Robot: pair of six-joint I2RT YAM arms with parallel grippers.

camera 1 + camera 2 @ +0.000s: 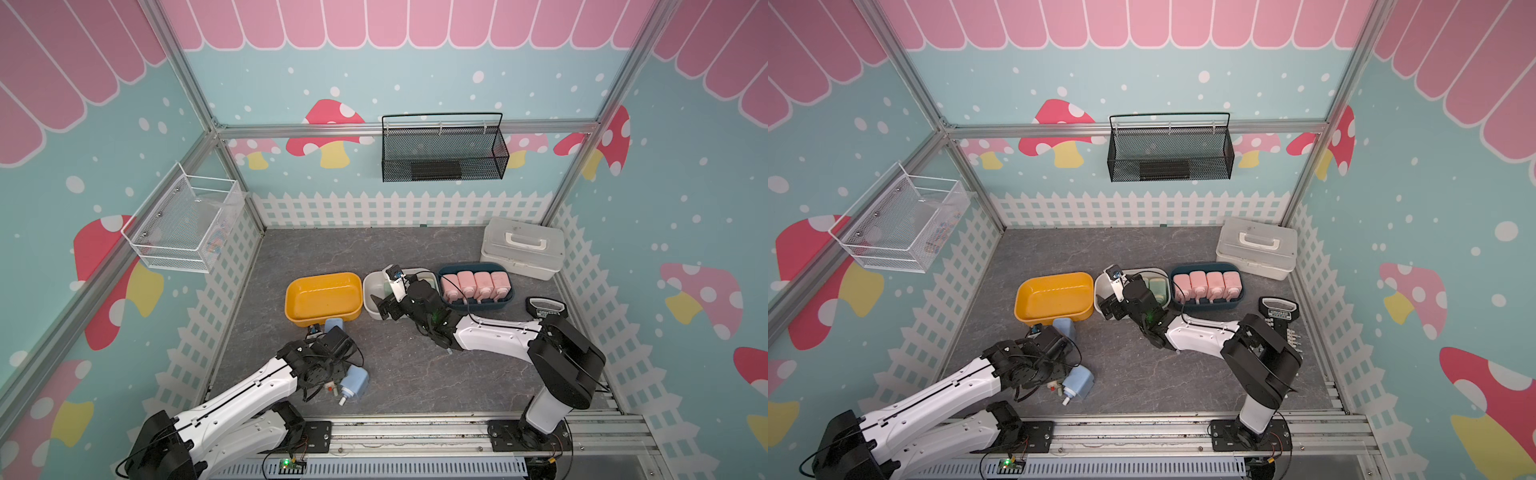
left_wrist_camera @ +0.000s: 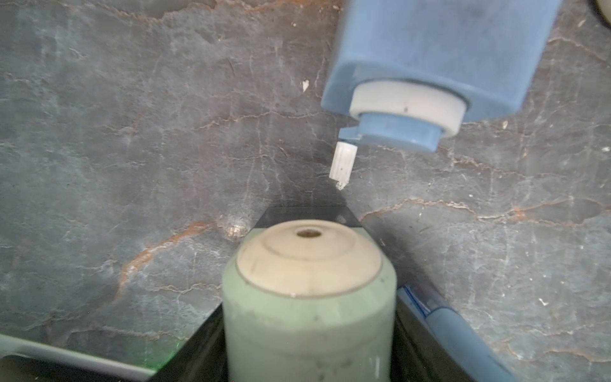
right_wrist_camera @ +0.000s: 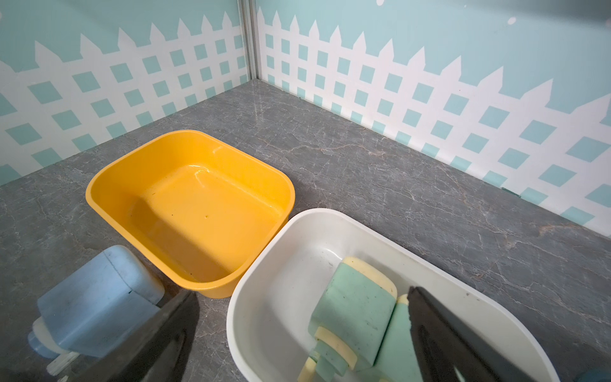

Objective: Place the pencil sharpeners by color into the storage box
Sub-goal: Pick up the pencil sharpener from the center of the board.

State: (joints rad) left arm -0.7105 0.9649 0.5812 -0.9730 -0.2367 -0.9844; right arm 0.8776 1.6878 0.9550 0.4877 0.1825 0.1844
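Observation:
My left gripper (image 2: 309, 218) is closing on a green pencil sharpener (image 2: 307, 297), its cream end face toward the wrist camera. One blue pencil sharpener (image 2: 429, 59) lies on the table just beyond it, also seen in a top view (image 1: 356, 384). Another blue sharpener (image 1: 333, 324) rests against the yellow bin (image 1: 324, 277), which holds nothing. My right gripper (image 3: 301, 294) hangs open over the white bin (image 3: 264, 281), where two green sharpeners (image 3: 357, 297) lie. Several pink sharpeners (image 1: 473, 284) fill the dark blue bin (image 1: 473, 308).
A white lidded case (image 1: 523, 247) stands at the back right. A black handled tool (image 1: 545, 311) lies by the right wall. A black mesh basket (image 1: 444, 149) hangs on the back wall and a white wire basket (image 1: 183, 224) on the left wall.

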